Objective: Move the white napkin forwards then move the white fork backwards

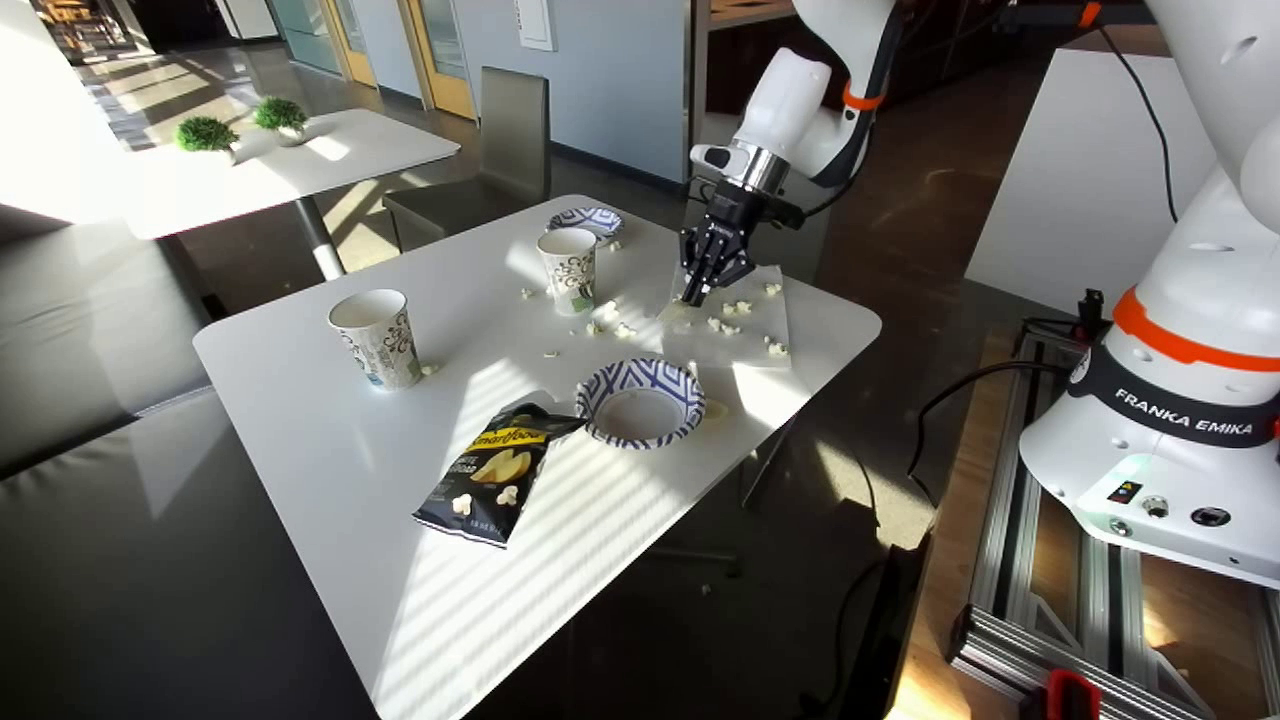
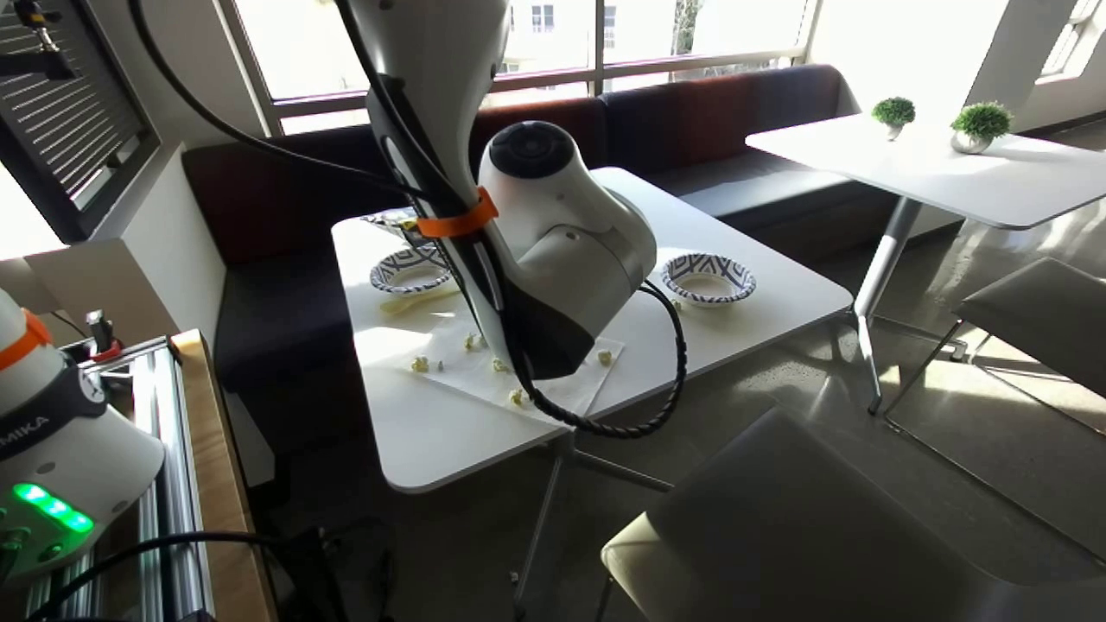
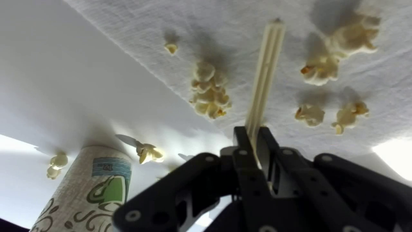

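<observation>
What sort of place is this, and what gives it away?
Likely a shared break or dining area, perhaps in an office: a long dark padded bench below bright glass windows, grey metal-legged chairs, and white rectangular tables, one bearing two small green potted plants.

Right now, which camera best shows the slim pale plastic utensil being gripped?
The wrist view: the slim pale plastic utensil is close up there, clamped in the black gripper, its ribbed outer length in plain sight. Exterior views help little: the white robot arm blocks it, or, at the black fingertips, it is too small to make out.
</observation>
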`<state>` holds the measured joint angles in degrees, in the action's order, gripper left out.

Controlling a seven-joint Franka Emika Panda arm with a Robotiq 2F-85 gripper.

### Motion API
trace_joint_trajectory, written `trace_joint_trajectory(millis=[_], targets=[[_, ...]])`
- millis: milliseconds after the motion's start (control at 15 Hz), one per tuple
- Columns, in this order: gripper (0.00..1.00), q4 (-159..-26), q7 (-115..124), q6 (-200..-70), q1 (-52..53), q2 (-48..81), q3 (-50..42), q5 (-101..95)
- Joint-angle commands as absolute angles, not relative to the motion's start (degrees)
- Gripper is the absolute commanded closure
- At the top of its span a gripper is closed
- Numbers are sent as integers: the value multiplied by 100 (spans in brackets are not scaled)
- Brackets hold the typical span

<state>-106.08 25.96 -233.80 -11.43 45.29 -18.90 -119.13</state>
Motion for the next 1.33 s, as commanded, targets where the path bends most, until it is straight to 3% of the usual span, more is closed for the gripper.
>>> trace_joint_trajectory(millis=[0, 600, 667, 1133, 1200, 1267], targets=[[97, -10771, 2961, -23741, -1118, 4061, -2099, -12034], [97, -10172, 5747, -23095, -965, 3619, -2750, -11985], [88, -10205, 5159, -23256, -1207, 3661, -2515, -11975], [88, -10144, 5622, -23161, -1157, 3627, -2544, -11980], [97, -10144, 5625, -23160, -1155, 3627, -2545, -11980], [97, -9924, 5654, -23220, -1131, 3805, -2448, -11924]])
